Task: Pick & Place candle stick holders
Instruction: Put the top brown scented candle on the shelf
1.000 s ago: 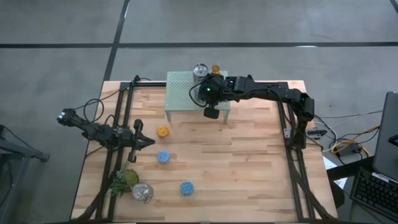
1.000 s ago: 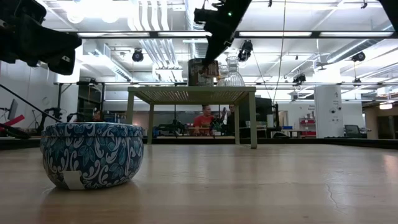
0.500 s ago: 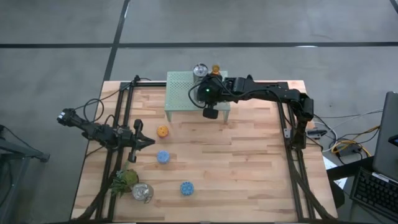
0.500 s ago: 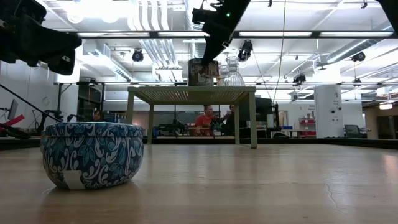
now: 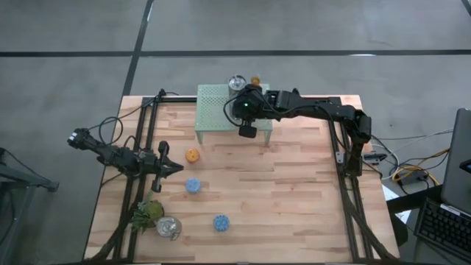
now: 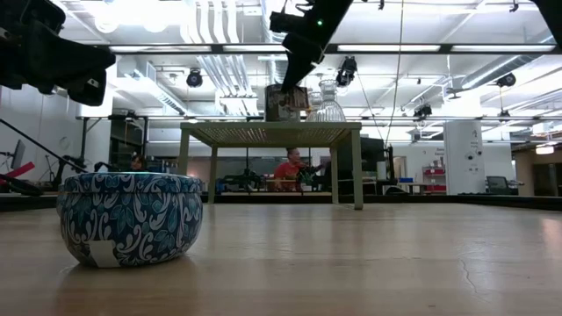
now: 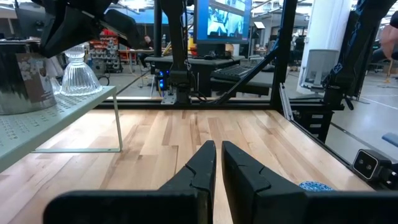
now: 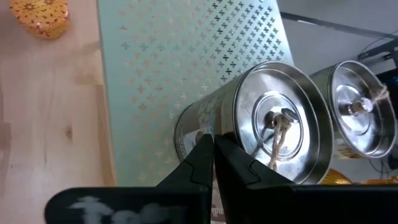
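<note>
Wooden table (image 5: 280, 191) quiet; my right gripper (image 8: 212, 152), fingers together and empty, has edged over the mesh stand (image 5: 217, 103) toward its silver holders (image 8: 273, 127); left gripper (image 7: 216, 163) idles pinched, well off.

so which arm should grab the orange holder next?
Left, probably. Its tool sits shut beside the orange holder on the table's left half, while the right tool is shut above the mesh stand.

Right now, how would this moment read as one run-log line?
right hand: shut, empty, over pale-green mesh stand beside silvery metal candle holder | left hand: shut, empty, waiting at table's left
</note>
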